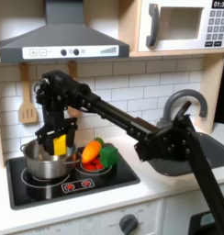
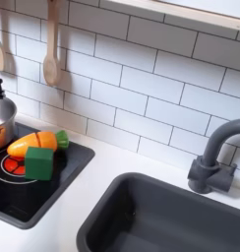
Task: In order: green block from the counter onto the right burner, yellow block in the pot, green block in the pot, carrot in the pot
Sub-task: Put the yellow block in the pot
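In the first exterior view my gripper [image 1: 59,139] hangs over the steel pot [image 1: 42,163] on the left burner, shut on the yellow block [image 1: 60,145], which sits just above the pot's rim. The orange carrot [image 1: 90,152] lies on the right burner with its leafy tip toward the back. The green block [image 1: 108,157] rests beside it, on the first exterior view's right. In the second exterior view the carrot [image 2: 30,145] and the green block [image 2: 39,162] touch on the black stovetop [image 2: 24,202], and a sliver of the pot [image 2: 2,126] shows at the left edge.
The white counter [image 1: 105,204] surrounds the stovetop [image 1: 105,182]. A dark sink [image 2: 161,219] with a grey faucet [image 2: 216,157] lies to the second exterior view's right. Wooden utensils [image 2: 51,47] hang on the tiled wall. A range hood [image 1: 63,39] and microwave [image 1: 183,23] sit overhead.
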